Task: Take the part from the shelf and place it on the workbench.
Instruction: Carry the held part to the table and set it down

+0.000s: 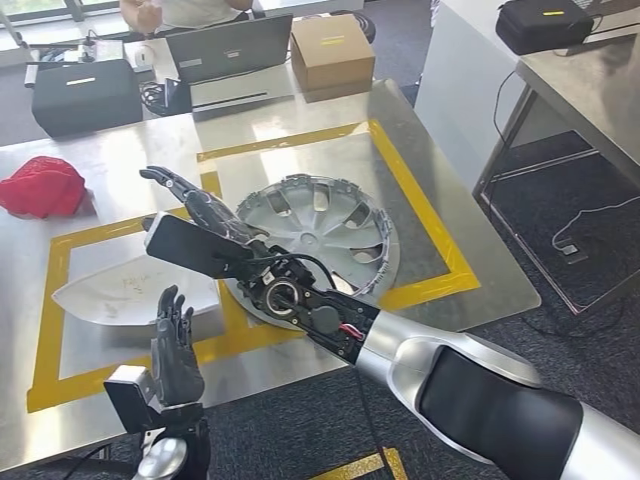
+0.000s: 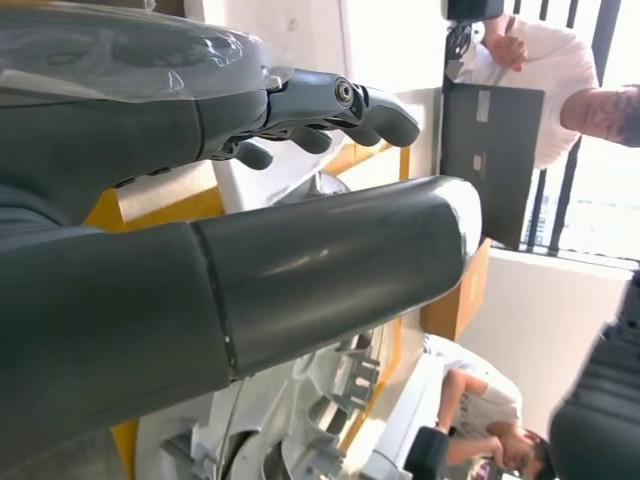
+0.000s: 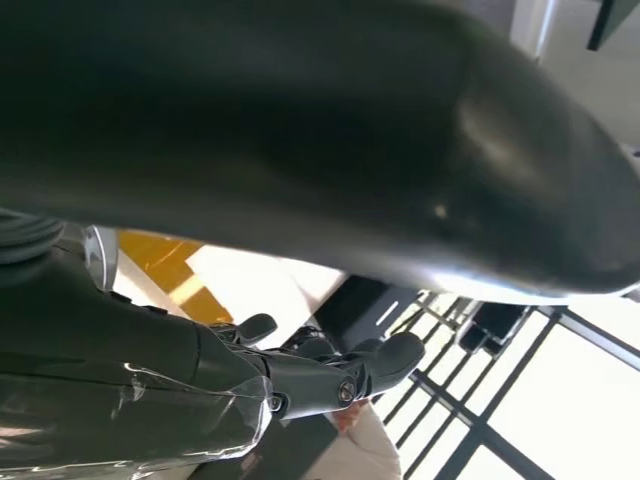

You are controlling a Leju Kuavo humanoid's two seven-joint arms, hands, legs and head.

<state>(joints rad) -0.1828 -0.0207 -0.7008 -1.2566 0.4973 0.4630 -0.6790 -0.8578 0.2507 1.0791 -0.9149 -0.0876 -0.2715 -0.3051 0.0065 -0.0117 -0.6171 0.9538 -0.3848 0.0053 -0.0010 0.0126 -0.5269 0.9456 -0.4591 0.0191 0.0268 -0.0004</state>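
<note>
The right hand [image 1: 198, 207] is reaching across the workbench [image 1: 460, 215] from the near right corner, fingers stretched apart and holding nothing, hovering just beside the left rim of the silver wheel cover [image 1: 321, 235], which is lying flat inside the yellow tape frame. The left hand [image 1: 175, 347] is standing upright at the near edge, fingers loosely spread and empty.

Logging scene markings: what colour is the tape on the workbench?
Yellow tape, clearest in the head view.
</note>
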